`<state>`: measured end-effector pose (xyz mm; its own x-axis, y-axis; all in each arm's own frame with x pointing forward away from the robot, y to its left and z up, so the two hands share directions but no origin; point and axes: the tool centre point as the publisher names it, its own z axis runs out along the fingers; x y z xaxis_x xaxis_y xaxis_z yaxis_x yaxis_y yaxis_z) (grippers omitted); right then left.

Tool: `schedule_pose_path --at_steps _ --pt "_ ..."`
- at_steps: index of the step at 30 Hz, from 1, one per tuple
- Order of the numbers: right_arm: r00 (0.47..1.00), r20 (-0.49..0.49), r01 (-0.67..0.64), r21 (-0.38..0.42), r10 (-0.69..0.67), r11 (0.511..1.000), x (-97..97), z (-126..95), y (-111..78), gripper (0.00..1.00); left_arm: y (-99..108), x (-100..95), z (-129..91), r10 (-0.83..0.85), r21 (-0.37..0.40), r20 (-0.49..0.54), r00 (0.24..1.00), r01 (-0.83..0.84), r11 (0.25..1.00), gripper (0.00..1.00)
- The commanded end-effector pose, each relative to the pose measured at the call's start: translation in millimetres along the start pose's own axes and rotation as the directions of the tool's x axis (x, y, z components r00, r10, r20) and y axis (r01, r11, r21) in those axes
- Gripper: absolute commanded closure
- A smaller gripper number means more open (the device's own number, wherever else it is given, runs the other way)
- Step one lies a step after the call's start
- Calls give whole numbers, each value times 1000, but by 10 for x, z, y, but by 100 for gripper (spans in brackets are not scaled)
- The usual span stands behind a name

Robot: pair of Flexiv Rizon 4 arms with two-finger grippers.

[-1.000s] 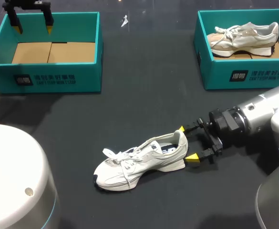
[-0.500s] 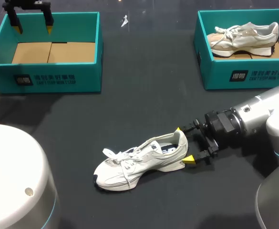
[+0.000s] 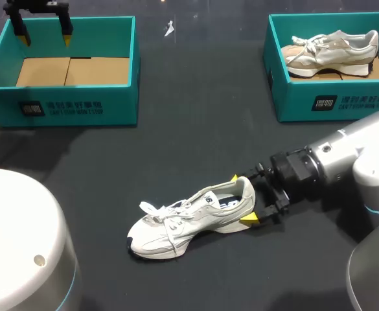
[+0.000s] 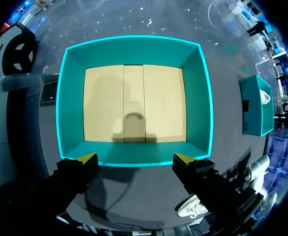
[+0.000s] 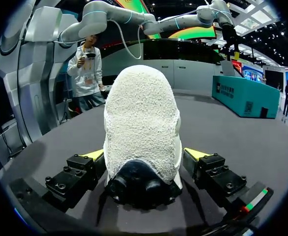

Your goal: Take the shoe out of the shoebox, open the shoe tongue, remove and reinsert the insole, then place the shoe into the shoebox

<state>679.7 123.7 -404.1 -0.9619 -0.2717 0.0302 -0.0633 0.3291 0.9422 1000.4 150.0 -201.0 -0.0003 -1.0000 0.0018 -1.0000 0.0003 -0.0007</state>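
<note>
A white sneaker (image 3: 189, 220) lies on its sole on the dark table, toe toward my left. My right gripper (image 3: 241, 199) is at its heel, open, with one yellow tip on each side of the heel. In the right wrist view the heel (image 5: 141, 128) fills the space between the fingers of the right gripper (image 5: 144, 153), and neither finger presses on it. My left gripper (image 3: 45, 39) hangs open above the far rim of the empty teal shoebox (image 3: 79, 103). The left wrist view looks down past the left gripper (image 4: 136, 158) into that shoebox (image 4: 134, 49) and its bare cardboard floor.
A second teal shoebox (image 3: 332, 103) at the back right holds a beige sneaker (image 3: 332, 48). A small white scrap (image 3: 170, 28) lies at the table's far edge. Open dark tabletop lies between the boxes and the shoe.
My right gripper has slid left toward the shoe, so its tips now flank the heel. The shoe and the left arm have not moved.
</note>
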Motion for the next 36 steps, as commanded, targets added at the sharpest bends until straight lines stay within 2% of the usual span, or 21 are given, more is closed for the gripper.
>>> schedule_pose_path --at_steps 1,14,15,16,18,19,24,30,36 --pt "1000 -6 -2 0 2 1000 -10 64 -14 0 1 0 -7 0 -1 1 1000 0 1000 0" --pt "1000 -21 6 -11 -6 1000 5 168 -16 0 1 0 -7 0 -1 1 1000 0 1000 0" --pt "1000 -21 6 -11 -7 1000 5 171 -15 19 1 0 -7 0 -1 1 1000 0 1000 0" --pt "1000 -21 8 -10 -8 1000 5 174 -15 50 1 0 -7 0 -1 1 1000 0 1000 0" --pt "1000 -21 9 -8 -9 1000 5 178 -16 94 1 0 -7 0 -1 1 1000 0 1000 0" --pt "1000 -21 10 -5 -10 1000 6 181 -17 100 1 0 -7 0 -1 1 1000 0 1000 0" --pt "1000 -1 17 7 -17 1000 17 172 -16 100 1 0 -7 0 -1 1 1000 0 1000 0" --pt "992 123 11 7 -11 1000 34 40 -29 100 1 0 -7 0 -1 1 1000 0 1000 0" --pt "981 195 -6 5 5 1000 46 -42 -67 100 1 0 -7 0 -1 1 1000 0 1000 0"
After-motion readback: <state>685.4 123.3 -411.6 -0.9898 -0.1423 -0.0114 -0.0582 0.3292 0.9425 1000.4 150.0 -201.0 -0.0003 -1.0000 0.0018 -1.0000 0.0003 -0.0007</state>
